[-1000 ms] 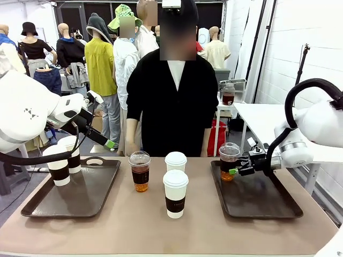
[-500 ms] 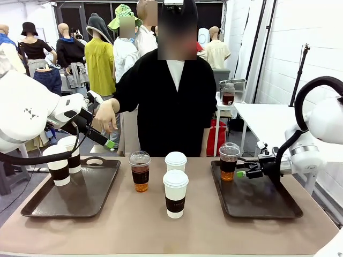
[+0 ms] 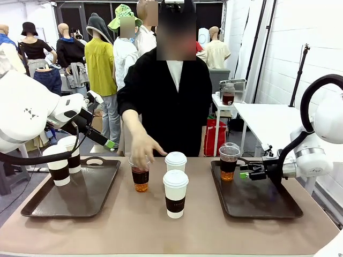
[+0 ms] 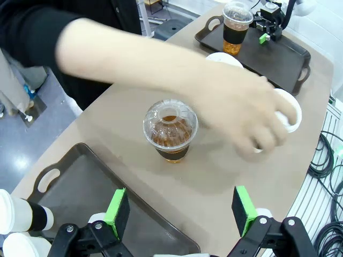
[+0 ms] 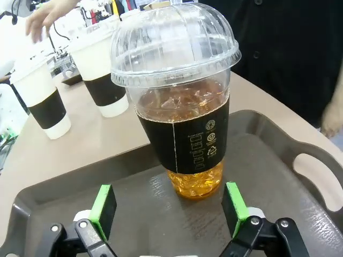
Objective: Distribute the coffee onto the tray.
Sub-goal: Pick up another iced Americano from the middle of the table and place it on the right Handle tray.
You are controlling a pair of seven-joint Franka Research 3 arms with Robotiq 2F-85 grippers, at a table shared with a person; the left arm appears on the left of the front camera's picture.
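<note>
Two white paper cups with brown sleeves stand on the left tray. My left gripper hangs open above that tray's far edge; its green pads frame bare table. An iced coffee stands mid-table with the person's hand in the air near it. Two more white cups stand beside it. On the right tray stands another iced coffee. My right gripper is open just right of it, its pads apart from the cup and nothing between them.
The person stands at the far edge, one arm reaching over the table's middle. The near half of each tray is bare. A side table with a jar stands behind on the right.
My right gripper has drawn back to the right, away from the iced coffee on the right tray. The person's hand has moved out over the table's middle. The left arm has stayed still.
</note>
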